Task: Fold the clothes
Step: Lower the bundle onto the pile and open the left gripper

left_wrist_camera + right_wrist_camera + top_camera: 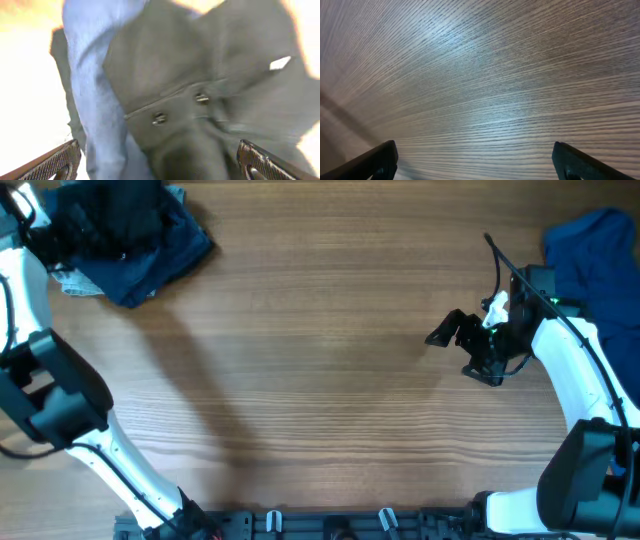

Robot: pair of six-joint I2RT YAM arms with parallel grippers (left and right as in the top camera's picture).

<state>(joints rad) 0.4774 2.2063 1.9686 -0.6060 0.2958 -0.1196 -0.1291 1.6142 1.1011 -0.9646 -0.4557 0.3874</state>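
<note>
A heap of clothes lies at the table's far left corner: a black garment (110,215) on top of a dark navy one (165,250). In the left wrist view the black garment (210,75) shows two snaps and a tiny white label (280,63), with a lighter blue fabric (92,85) beside it. My left gripper (157,152) is open, its jaws spread wide right over this heap with nothing gripped; overhead it is at the heap's left edge (45,235). A royal blue garment (600,250) lies at the far right. My right gripper (450,335) is open and empty above the bare table (474,147).
The wooden table (320,380) spans the whole view. A light grey piece of fabric (70,280) peeks out under the left heap. The right arm's cable (497,265) loops above its wrist, next to the royal blue garment.
</note>
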